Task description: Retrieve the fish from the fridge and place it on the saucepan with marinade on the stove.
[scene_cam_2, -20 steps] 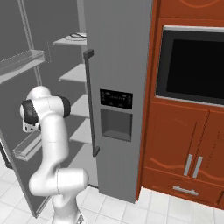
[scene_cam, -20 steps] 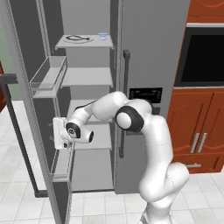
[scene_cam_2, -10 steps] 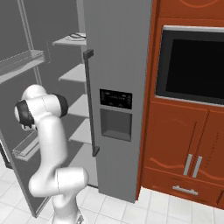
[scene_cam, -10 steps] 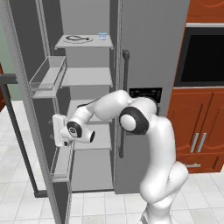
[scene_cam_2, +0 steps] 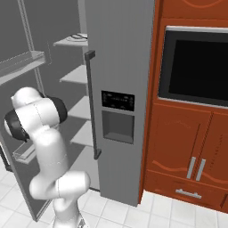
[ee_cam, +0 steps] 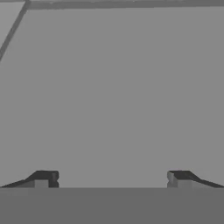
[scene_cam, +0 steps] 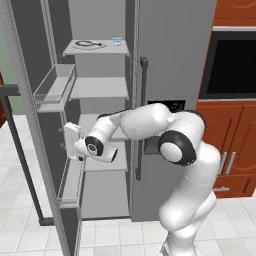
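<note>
Tool (scene_cam: pixel 75 144) lowered; fish (scene_cam: pixel 89 44) above.

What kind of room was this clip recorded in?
A rendered home kitchen, apparently: a tall grey fridge stands open with pale shelves inside, a black wall oven sits in reddish-brown wooden cabinets, and the floor is white tile.

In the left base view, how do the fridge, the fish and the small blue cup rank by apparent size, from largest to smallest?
1. The fridge, by far the largest.
2. The fish, thin and dark, on the top shelf.
3. The small blue cup, on the same shelf.

The fish looks longer than the cup, though flatter; both are small and far away, so this order is less certain.
</note>
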You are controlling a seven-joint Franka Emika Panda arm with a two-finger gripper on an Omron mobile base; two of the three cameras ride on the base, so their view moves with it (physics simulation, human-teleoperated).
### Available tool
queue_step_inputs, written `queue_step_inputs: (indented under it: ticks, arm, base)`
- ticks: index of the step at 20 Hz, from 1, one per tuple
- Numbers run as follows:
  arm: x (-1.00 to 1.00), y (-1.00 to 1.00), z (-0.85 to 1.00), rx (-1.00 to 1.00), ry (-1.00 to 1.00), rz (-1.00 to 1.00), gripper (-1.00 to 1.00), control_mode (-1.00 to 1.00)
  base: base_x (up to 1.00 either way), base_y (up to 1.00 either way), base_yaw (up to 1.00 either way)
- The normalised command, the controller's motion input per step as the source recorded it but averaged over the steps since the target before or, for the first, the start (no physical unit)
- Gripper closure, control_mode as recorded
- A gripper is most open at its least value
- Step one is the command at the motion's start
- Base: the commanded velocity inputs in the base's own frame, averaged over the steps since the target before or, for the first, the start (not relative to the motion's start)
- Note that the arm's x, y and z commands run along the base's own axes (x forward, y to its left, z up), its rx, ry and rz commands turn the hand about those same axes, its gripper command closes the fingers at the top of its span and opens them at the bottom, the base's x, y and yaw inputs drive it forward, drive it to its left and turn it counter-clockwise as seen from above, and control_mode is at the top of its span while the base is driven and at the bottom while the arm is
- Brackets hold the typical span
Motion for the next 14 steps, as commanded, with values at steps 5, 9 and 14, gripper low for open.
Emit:
queue_step_inputs:
  ticks: [5,9,14]
  arm:
    - [-0.57,-0.56,0.68,-0.03,-0.01,0.00,-1.00,-1.00]
    - [-0.56,-0.91,0.39,-0.08,0.00,-0.04,-1.00,-1.00]
    - [-0.49,-0.88,0.45,-0.03,0.06,-0.02,-1.00,-1.00]
  base:
    - [0.00,0.00,0.00]
    - [0.00,0.00,0.00]
    - [0.00,0.00,0.00]
